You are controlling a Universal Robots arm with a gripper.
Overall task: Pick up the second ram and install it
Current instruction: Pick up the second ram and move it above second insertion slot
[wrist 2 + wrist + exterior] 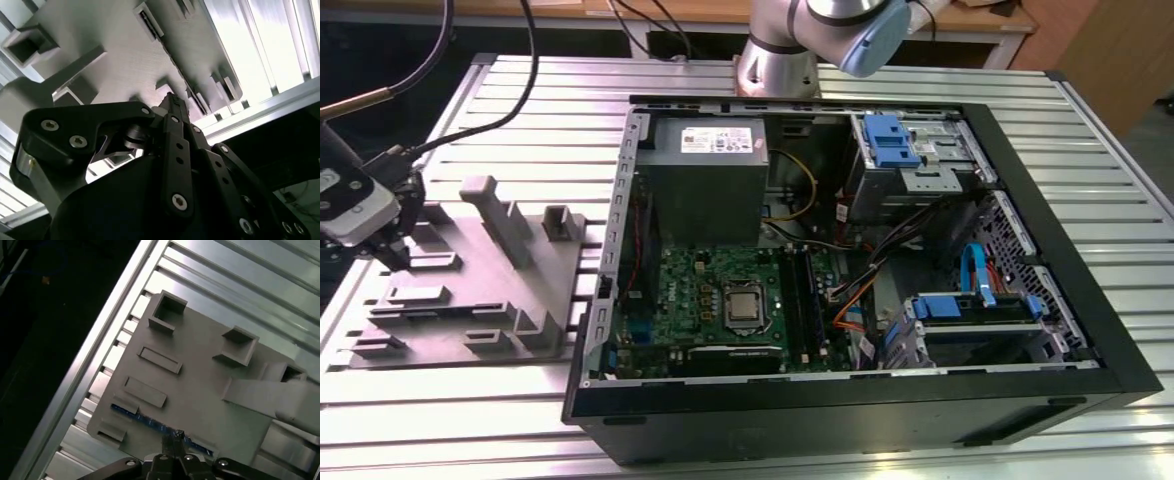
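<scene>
The second ram (pixel 142 419) stands on its long edge in a narrow slot at one edge of the grey holder plate (pixel 200 380), showing in the first wrist view as a thin blue strip between low slot walls. The gripper (pixel 173 436) sits directly over its middle, and its two fingers are drawn together with nothing between them, not holding the board. In the second wrist view the gripper (pixel 172 100) points down at the same plate, tips several centimetres above it. In the exterior view the gripper (pixel 396 258) is at the far left of the holder plate (pixel 480 290), which lies on the slotted aluminium table (pixel 520 90), well apart from the open computer case (pixel 854 400) on the exterior view's right. Inside the case, the green motherboard (pixel 720 300) lies nearer than the grey power-supply box (pixel 707 170). I judge the step in hand to be the pick-up, with the stick seated in its slot and not yet lifted. Freeing it calls for a straight pull along the slot walls without twisting, since so thin a board would bind or flex easily.
</scene>
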